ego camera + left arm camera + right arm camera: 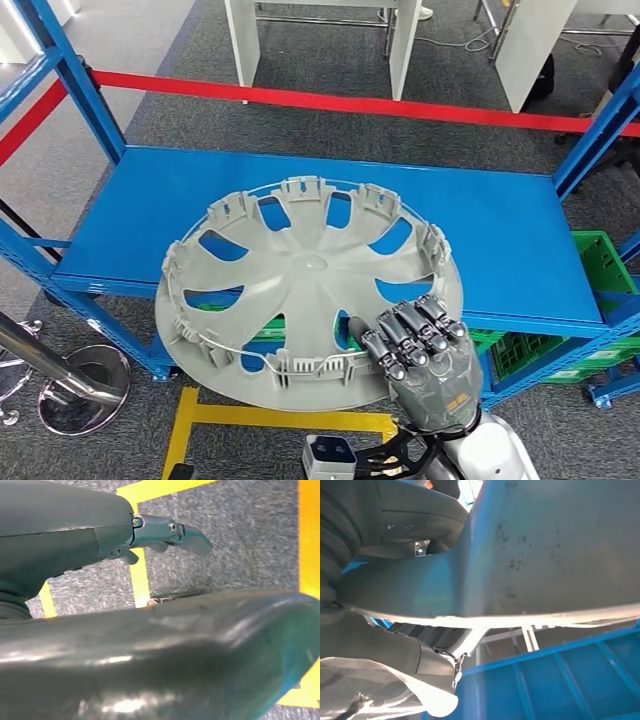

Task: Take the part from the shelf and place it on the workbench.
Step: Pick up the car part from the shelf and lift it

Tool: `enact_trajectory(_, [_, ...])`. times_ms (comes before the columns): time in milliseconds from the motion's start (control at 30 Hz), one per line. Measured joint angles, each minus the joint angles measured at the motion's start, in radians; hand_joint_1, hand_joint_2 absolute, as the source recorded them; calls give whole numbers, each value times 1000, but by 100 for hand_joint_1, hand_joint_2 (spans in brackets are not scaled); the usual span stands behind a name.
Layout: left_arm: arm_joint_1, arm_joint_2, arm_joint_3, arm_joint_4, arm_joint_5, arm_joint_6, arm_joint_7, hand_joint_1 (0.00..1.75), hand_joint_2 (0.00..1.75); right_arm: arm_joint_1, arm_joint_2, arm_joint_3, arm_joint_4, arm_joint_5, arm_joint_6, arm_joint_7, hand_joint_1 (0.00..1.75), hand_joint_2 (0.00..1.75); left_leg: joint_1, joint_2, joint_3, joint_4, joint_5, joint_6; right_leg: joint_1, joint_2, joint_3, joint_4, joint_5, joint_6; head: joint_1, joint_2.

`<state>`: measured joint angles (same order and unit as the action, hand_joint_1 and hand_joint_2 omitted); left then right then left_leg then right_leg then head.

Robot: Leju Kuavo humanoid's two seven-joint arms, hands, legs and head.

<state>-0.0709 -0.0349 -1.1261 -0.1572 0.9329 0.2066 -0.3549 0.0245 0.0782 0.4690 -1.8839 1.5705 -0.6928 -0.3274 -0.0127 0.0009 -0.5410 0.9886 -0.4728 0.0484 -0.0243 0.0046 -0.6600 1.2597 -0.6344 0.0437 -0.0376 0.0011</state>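
Note:
The part is a large grey plastic wheel cover (pixel 302 290) with spokes and clip tabs round its rim. It hangs tilted over the front edge of the blue shelf board (pixel 490 230). My right hand (pixel 423 350) grips its near right rim, the fingers (pixel 415 335) curled over the top face. In the right wrist view the cover's grey face (pixel 546 545) runs between the thumb (pixel 414 515) and the rest of the hand. My left hand (pixel 113 530) hangs low over the floor, one finger (pixel 166 530) stretched straight, holding nothing.
Blue shelf posts (pixel 83 90) rise at both ends of the board. Green crates (pixel 604 270) sit on a lower level at the right. Red barrier tape (pixel 340 100) runs behind the shelf. Yellow floor lines (pixel 264 415) and a chrome stand base (pixel 83 385) lie near my feet.

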Motion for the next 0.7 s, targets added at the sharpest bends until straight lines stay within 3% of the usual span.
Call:
enact_trajectory(33, [0, 2, 0, 0, 5, 1, 6, 0, 0, 3, 0, -2, -1, 0, 0, -1, 175, 175, -1, 0, -6, 4, 1, 0, 2, 0, 1, 11, 7, -3, 0, 0])
enact_trajectory(67, [0, 3, 0, 1, 10, 3, 14, 0, 0, 6, 0, -4, -2, 0, 0, -2, 175, 175, -2, 0, -11, 9, 2, -1, 4, 0, 20, -17, 30, -6, 0, 0])
enact_trajectory(133, [-1, 6, 2, 2, 23, 12, 35, 0, 0, 10, 0, -9, -9, 0, 0, -5, 175, 175, -3, -1, -19, 20, 3, -5, 7, 0, 94, -140, 84, -14, 0, 0])
enact_trajectory(200, [-3, 11, 4, 3, 35, 25, 63, 0, 0, 14, 1, -13, -22, 0, 0, -9, 175, 175, -4, -2, -29, 29, 6, -15, 11, 1, 143, -227, 103, -19, -1, 0])
enact_trajectory(300, [-4, 22, 8, 5, 49, 44, 93, 0, 0, 20, 3, -21, -38, 0, 0, -13, 175, 175, -3, -3, -42, 36, 13, -37, 12, 0, 141, -247, 106, -27, -1, 0])
enact_trajectory(367, [-4, 29, 10, 6, 53, 50, 101, 0, 0, 24, 4, -28, -44, 0, 0, -14, 175, 175, 0, -4, -57, 70, -26, -51, 9, -3, 130, -252, 118, -42, -3, 0])
enact_trajectory(467, [-5, 36, 13, 7, 59, 55, 102, 0, 0, 29, 7, -33, -51, 0, 0, -16, 175, 175, 9, -3, -103, 232, -146, -66, 9, -8, 105, -252, 139, -54, -5, 0])
enact_trajectory(500, [-5, 37, 15, 7, 63, 57, 102, 0, 0, 31, 8, -35, -53, 0, 0, -19, 175, 175, 12, -3, -111, 279, -165, -70, 10, -10, 95, -251, 146, -54, -5, 0])
enact_trajectory(533, [-6, 37, 17, 7, 67, 58, 102, 0, 0, 33, 8, -37, -56, 0, 0, -22, 175, 175, 16, -3, -106, 299, -164, -73, 11, -11, 84, -249, 153, -53, -5, 0])
enact_trajectory(567, [-6, 38, 19, 7, 70, 60, 101, 0, 0, 36, 9, -39, -59, 0, 0, -25, 175, 175, 19, -3, -86, 284, -142, -75, 11, -11, 73, -246, 159, -52, -5, 0])
enact_trajectory(633, [-8, 41, 22, 7, 78, 61, 97, 0, 0, 41, 12, -46, -68, 0, 0, -29, 175, 175, 25, -3, -8, 171, -87, -76, 11, -11, 54, -241, 171, -46, -5, 0])
enact_trajectory(700, [-12, 44, 27, 7, 88, 61, 88, 0, 0, 44, 17, -52, -80, 0, 0, -32, 175, 175, 24, -5, 63, 48, -72, -73, 13, -11, 42, -237, 184, -35, -4, 0])
